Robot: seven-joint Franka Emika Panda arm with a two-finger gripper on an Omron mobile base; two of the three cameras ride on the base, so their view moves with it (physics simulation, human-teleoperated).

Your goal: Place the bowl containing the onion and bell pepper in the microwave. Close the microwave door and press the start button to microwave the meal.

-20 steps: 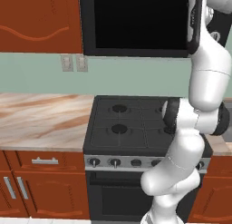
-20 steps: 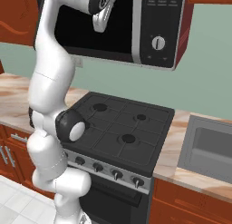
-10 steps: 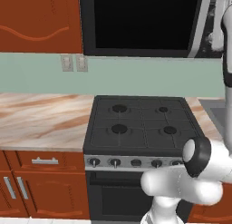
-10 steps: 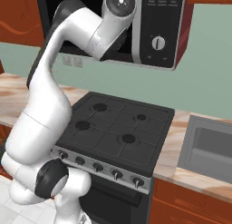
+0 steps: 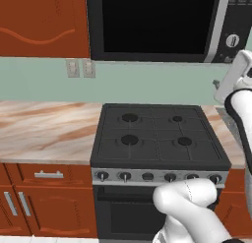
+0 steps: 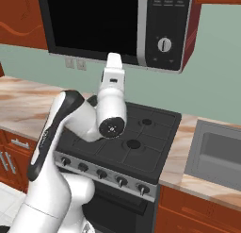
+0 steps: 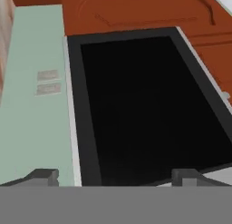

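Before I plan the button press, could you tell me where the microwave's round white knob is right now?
The round white knob sits on the microwave's dark control panel, right of the closed microwave door, above the stove; the left base view shows it at upper right.

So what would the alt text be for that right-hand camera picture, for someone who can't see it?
A white robot arm bends over a black gas stove, reaching up toward the shut microwave door of a black microwave mounted above. The microwave's control panel has a round white knob; a marble-look counter and a steel sink flank the stove.

The wide black glass microwave door (image 5: 152, 23) sits shut at 12 o'clock, above the black four-burner gas stove (image 5: 155, 136).
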